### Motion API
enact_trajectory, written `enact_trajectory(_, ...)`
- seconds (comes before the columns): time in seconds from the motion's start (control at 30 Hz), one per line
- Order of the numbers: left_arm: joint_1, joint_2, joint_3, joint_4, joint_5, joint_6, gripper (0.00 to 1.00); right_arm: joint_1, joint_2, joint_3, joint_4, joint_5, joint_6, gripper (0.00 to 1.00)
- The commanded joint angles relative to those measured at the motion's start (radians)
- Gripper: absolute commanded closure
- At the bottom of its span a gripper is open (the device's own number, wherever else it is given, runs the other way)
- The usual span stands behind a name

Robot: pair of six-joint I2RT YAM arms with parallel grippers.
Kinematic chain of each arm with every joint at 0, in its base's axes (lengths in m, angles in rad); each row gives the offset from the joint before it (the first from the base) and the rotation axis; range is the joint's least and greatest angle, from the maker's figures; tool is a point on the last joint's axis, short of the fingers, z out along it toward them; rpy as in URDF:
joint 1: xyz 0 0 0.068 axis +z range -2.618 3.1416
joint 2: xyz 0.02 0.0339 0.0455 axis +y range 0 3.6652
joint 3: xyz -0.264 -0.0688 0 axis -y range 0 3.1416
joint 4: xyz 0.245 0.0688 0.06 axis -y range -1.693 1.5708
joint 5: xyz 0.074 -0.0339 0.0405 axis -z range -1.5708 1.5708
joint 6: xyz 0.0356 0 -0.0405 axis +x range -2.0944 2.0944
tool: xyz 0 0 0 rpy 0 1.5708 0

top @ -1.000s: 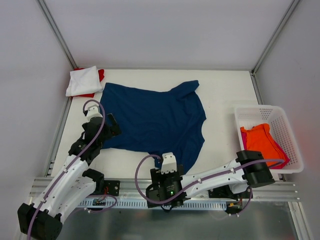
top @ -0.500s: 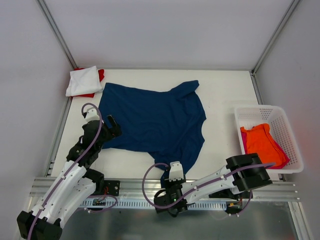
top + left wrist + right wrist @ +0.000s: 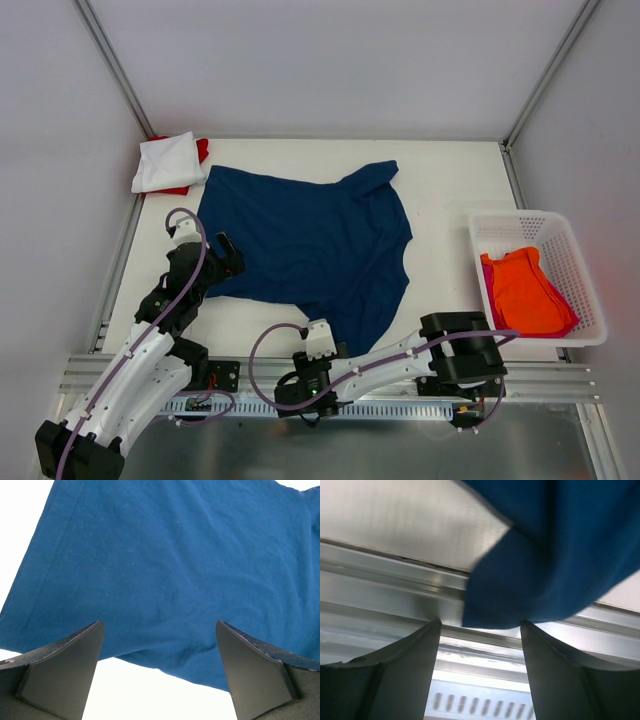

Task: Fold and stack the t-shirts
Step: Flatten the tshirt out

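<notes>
Swinging leftward along the near edge of the table (image 3: 450, 190), the right arm now has its wrist lower and further left than a second ago, with its elbow drawn in from the basket (image 3: 520, 222). The left arm has barely shifted.

From above, the right gripper (image 3: 480, 625) is hidden under its own wrist. Its own blurred camera shows the fingers parted with nothing pinched between them. A near corner of the navy t-shirt (image 3: 310, 240) hangs just past their tips, over the metal rail at the table's near edge. Whether cloth brushes a finger I cannot tell.

The left gripper (image 3: 222, 255) is spread wide over the navy shirt's near-left hem, gripping nothing. That shirt lies spread across the table's middle.

At the far left corner a folded white t-shirt (image 3: 165, 160) covers most of a red t-shirt (image 3: 203, 150). In the basket by the right edge, an orange t-shirt (image 3: 520, 290) hides all but slivers of a magenta t-shirt (image 3: 486, 296).
</notes>
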Motion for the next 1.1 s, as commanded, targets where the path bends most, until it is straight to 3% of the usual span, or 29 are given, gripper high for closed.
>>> enact_trajectory(0.0, -0.008, -0.001, -0.007, 0.042, 0.01, 0.007, 0.05, -0.009, 0.053, 0.087, -0.015, -0.007, -0.07, 0.3)
enact_trajectory(0.67, -0.022, -0.028, -0.016, 0.045, 0.012, 0.018, 0.04, -0.092, 0.047, 0.013, 0.015, 0.004, -0.115, 0.3)
enact_trajectory(0.87, -0.025, -0.038, -0.022, 0.046, 0.019, 0.019, 0.04, -0.144, 0.116, -0.04, 0.164, -0.044, -0.185, 0.32)
enact_trajectory(1.07, -0.034, -0.03, -0.013, 0.048, 0.016, 0.025, 0.04, -0.163, 0.139, -0.034, 0.181, -0.038, -0.211, 0.32)
